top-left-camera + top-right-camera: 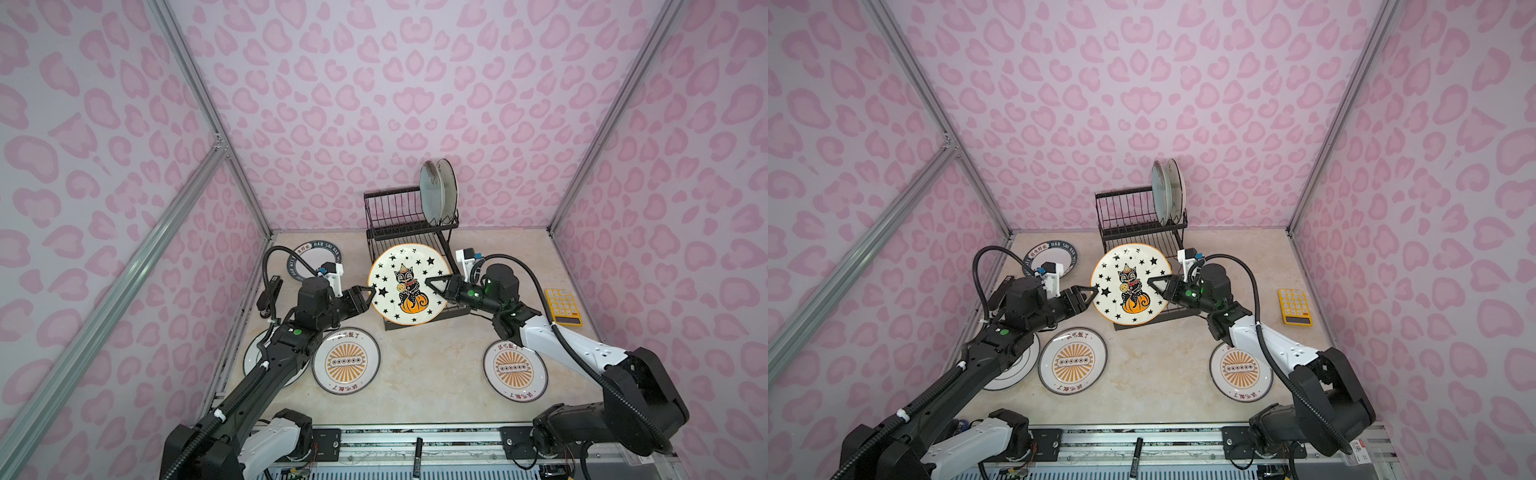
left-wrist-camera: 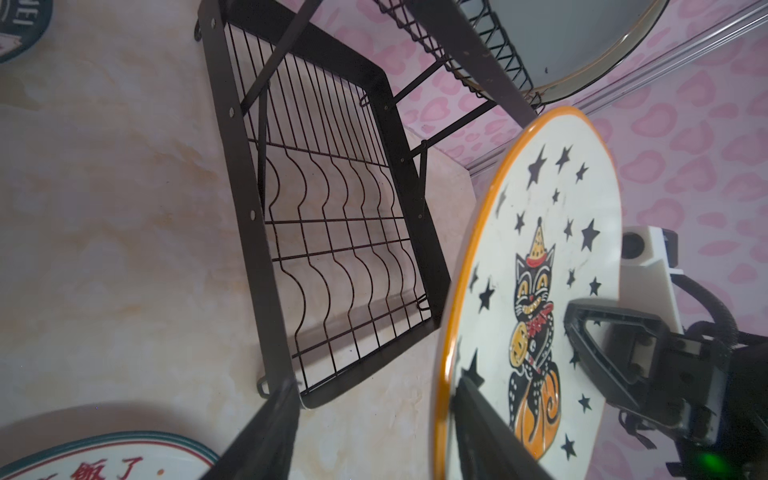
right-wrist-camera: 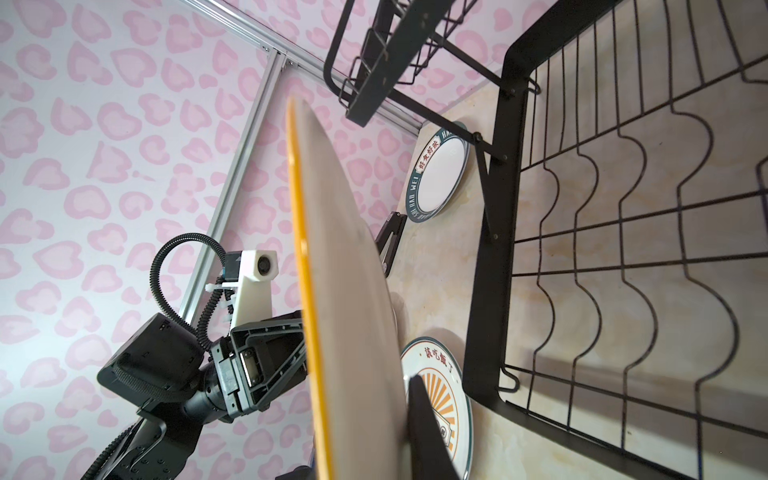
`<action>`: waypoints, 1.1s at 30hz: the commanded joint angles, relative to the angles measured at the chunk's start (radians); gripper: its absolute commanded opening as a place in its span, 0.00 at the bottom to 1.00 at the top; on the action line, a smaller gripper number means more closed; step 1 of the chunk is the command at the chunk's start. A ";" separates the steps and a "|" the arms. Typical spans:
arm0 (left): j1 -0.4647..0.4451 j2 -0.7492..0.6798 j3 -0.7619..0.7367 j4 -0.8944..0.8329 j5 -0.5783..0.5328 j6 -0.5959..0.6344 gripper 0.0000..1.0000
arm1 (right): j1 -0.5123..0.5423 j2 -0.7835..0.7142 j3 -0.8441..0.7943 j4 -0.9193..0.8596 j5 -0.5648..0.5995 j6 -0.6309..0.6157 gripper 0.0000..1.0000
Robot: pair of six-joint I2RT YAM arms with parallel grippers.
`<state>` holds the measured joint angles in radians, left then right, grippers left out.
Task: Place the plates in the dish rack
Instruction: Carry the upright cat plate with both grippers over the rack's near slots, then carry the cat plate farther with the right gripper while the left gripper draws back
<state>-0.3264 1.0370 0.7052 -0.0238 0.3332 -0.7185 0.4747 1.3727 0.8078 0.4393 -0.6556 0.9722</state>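
While right end effector (image 1: 429, 283) clamped star-and-cat plate (image 1: 409, 266) upright just before dish rack (image 1: 395, 216), left end effector (image 1: 371, 291) stood open, jaws loosely straddling plate's rim.

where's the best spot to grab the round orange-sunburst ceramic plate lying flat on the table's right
Probably its upturned rim at the edge nearest the right arm's base, coming in low from there: the orange-sunburst plate lies flat on the table, so only that lip lets a finger slip under.
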 commanded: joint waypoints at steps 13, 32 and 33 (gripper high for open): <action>0.012 -0.101 -0.004 -0.123 -0.050 0.049 0.61 | -0.031 0.021 0.446 -0.220 0.087 -0.287 0.00; 0.012 -0.196 -0.019 -0.186 -0.049 0.036 0.61 | -0.008 0.358 1.063 -0.430 0.440 -0.610 0.00; 0.012 -0.198 -0.016 -0.190 -0.048 0.036 0.61 | 0.001 0.375 1.092 -0.446 0.477 -0.641 0.00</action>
<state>-0.3145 0.8448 0.6846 -0.1963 0.2871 -0.6819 0.4641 1.7241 1.8515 -0.0536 -0.2893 0.4297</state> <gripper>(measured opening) 0.610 0.121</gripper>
